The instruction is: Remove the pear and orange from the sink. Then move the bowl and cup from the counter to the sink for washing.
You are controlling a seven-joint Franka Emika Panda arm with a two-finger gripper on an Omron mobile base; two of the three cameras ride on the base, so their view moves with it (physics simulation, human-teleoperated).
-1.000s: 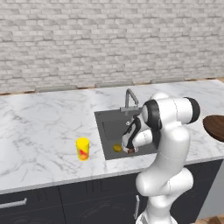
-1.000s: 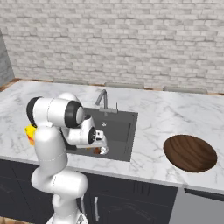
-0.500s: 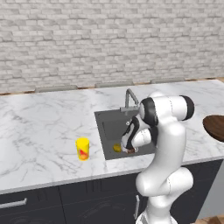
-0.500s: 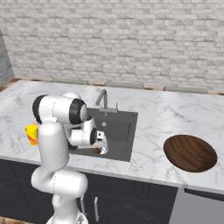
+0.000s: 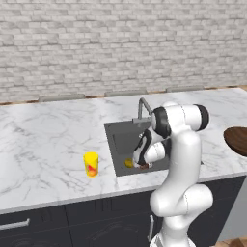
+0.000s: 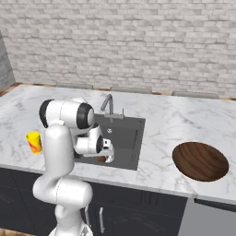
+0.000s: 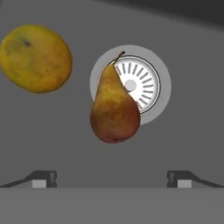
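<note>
The hand view looks straight down into the sink (image 7: 52,131), where the pear (image 7: 113,109) lies on its side on the dark floor, its narrow end and stem overlapping the round steel drain (image 7: 146,85), and the orange (image 7: 36,58) sits apart from it toward the upper left of that view. The end effector (image 7: 112,177) hangs above the pear with its jaws spread wide, the two fingertips (image 7: 43,177) far to either side and nothing between them; it has hold of nothing. In the left base view the end effector (image 5: 143,164) is down inside the sink (image 5: 120,140) near the front wall, with the orange (image 5: 129,163) just beside it; the pear there is only a reddish speck under the hand. The right base view shows the end effector (image 6: 107,156) low in the sink (image 6: 131,138), with the robot's own forearm covering most of the basin's left part. The cup (image 5: 91,164) stands upright on the marble table (image 5: 48,140) left of the sink, well apart from the basin. The bowl (image 6: 200,161) rests on the table on the far side of the sink; the left base view catches just its edge (image 5: 237,140). The grey faucet (image 6: 109,105) rises at the sink's back rim, in front of the brick wall (image 6: 138,41).
</note>
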